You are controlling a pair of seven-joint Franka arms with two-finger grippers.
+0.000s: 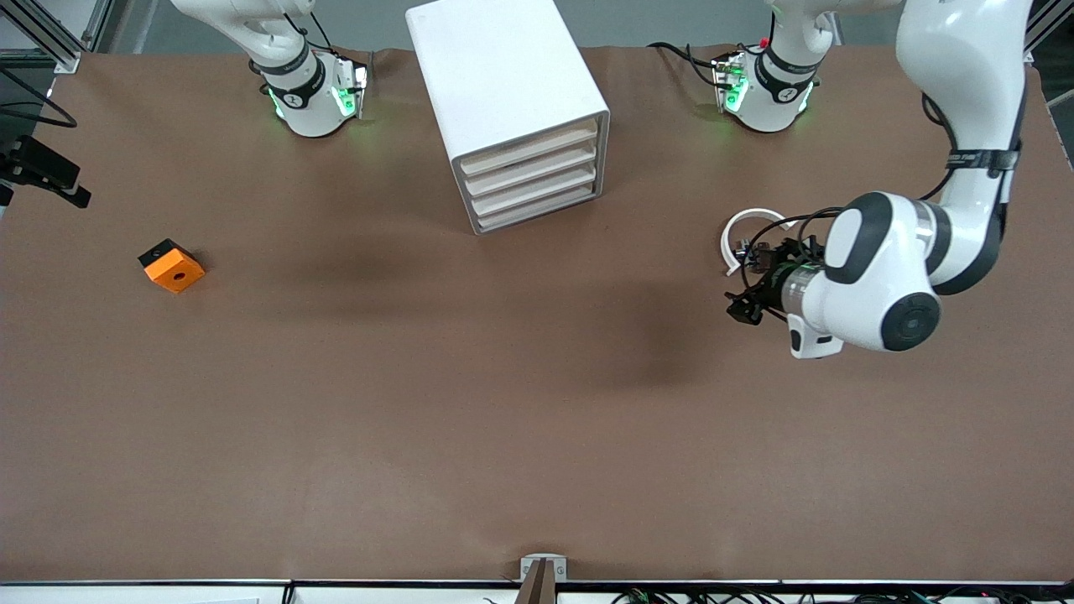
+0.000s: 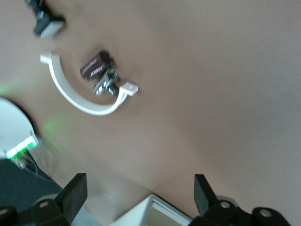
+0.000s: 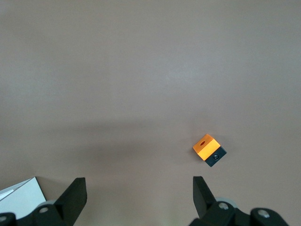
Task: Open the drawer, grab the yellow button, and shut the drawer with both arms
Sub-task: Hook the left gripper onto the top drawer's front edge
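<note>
High front camera facing both arm bases, covering the whole table (image 1: 537, 403), left wrist view looking down close on the white curved band (image 2: 80, 96), right wrist view higher over the orange block (image 3: 207, 147), both objects shared with front view.

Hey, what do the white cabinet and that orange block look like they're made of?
The cabinet looks like matte white plastic or painted board: smooth, even faces with straight edges. Its drawer fronts look pale beige, perhaps wood or fibreboard. The orange block looks like hard plastic: a uniform bright face with a round hole and a black side; its finish is hard to tell.
</note>
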